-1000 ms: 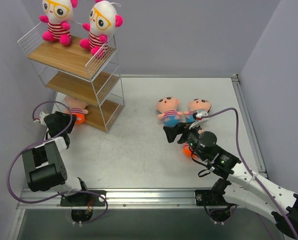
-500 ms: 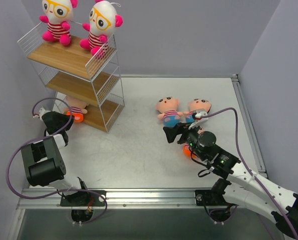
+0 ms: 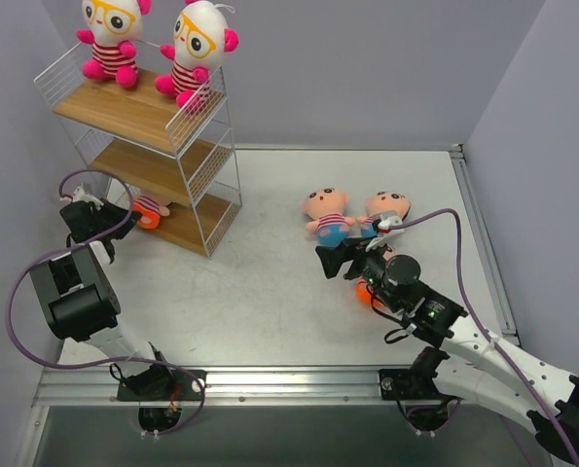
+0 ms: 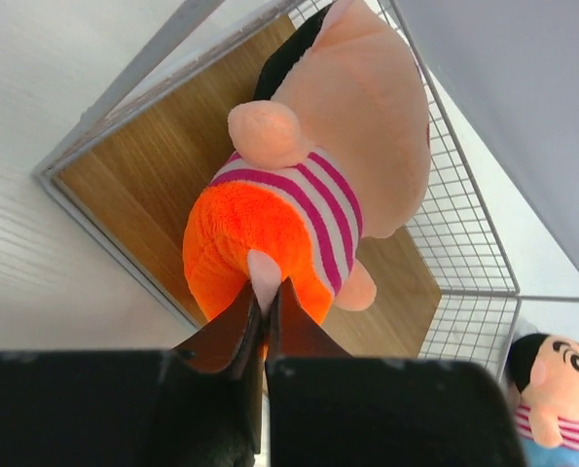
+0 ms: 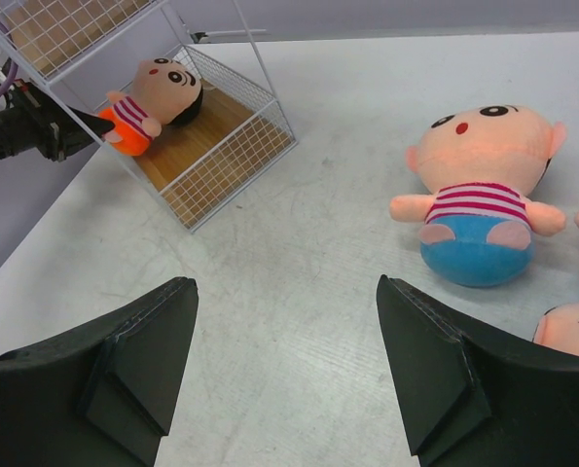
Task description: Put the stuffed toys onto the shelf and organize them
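fingertips (image 4: pixel 233 329) of the left gripper (image 4: pixel 266 313) are pressed together on a foot of the orange-bottomed toy (image 4: pixel 299 195), which lies on the lowest board of the shelf (image 3: pixel 162 165), delivered but not yet released. the right gripper (image 5: pixel 287 331) hovers with jaws apart and empty over the table (image 5: pixel 299 253), where three peach toys (image 5: pixel 479 204) lie waiting. farthest back, two white-headed dolls (image 3: pixel 194 49) sit on the top tier, so about half the job looks done.

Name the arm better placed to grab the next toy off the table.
Right. The right gripper, open, faces the blue-bottomed toy; the left gripper is shut at the orange-bottomed toy on the shelf.
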Action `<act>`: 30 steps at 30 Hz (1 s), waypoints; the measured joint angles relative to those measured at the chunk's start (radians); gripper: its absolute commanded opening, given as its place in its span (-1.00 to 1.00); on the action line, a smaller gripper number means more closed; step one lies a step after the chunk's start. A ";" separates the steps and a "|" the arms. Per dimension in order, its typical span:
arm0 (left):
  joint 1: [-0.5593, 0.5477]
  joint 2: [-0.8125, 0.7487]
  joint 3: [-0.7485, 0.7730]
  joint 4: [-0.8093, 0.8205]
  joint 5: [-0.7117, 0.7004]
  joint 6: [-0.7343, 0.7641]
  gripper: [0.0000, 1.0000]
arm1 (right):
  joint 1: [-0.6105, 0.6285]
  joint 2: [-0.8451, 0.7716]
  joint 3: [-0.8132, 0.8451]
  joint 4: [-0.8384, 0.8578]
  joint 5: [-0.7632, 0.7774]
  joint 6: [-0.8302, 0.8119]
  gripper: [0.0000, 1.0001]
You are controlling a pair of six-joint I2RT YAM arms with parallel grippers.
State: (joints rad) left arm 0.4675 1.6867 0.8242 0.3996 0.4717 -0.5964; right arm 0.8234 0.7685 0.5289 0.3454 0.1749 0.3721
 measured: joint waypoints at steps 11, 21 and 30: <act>0.018 0.060 0.056 -0.058 0.087 0.036 -0.77 | 0.000 0.005 0.000 0.012 -0.009 -0.004 0.50; 0.019 0.081 0.084 -0.076 0.079 0.034 -0.48 | 0.000 0.013 0.000 0.014 -0.021 -0.005 0.50; 0.020 0.082 0.087 -0.077 0.055 0.024 -0.04 | 0.000 0.015 0.000 0.014 -0.025 -0.007 0.50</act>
State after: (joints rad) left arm 0.4877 1.7683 0.9115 0.3229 0.5262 -0.5720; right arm 0.8234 0.7837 0.5289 0.3592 0.1501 0.3649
